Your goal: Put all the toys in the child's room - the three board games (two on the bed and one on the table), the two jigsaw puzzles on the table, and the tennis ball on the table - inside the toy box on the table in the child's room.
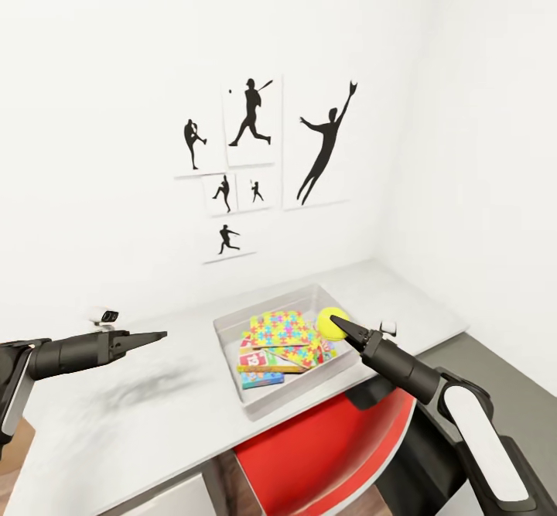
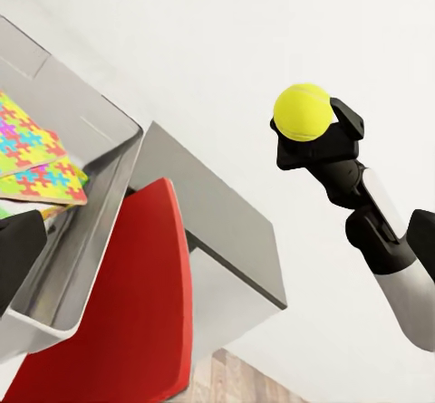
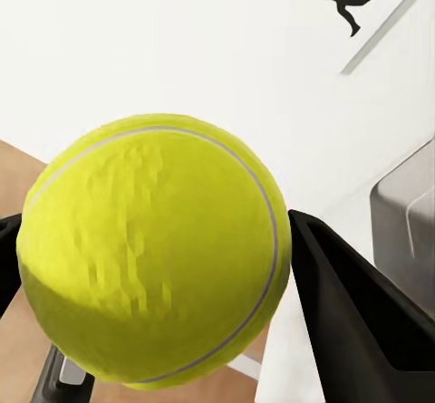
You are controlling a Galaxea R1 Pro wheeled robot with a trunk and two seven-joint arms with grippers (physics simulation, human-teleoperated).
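The light grey toy box (image 1: 229, 332) sits mid-table (image 1: 116, 415). Inside lie colourful jigsaw puzzles (image 1: 280, 329) over a yellow-red board game (image 1: 267, 361), with a blue board game (image 1: 261, 380) at the front. My right gripper (image 1: 339, 324) is shut on the tennis ball (image 1: 328, 318), holding it over the box's right rim. From the left wrist camera, the ball (image 2: 303, 111) is in the right gripper (image 2: 308, 136), above and apart from the box wall (image 2: 91, 231) and the puzzles (image 2: 36, 158). The ball (image 3: 154, 258) sits between dark fingers (image 3: 362, 321). My left gripper (image 1: 158, 336) hovers open left of the box.
A red chair (image 1: 325, 454) is tucked under the table's front edge below the box. Baseball silhouette pictures (image 1: 255, 152) hang on the white wall behind. A small white camera is mounted on my left wrist. The side wall closes in on the right.
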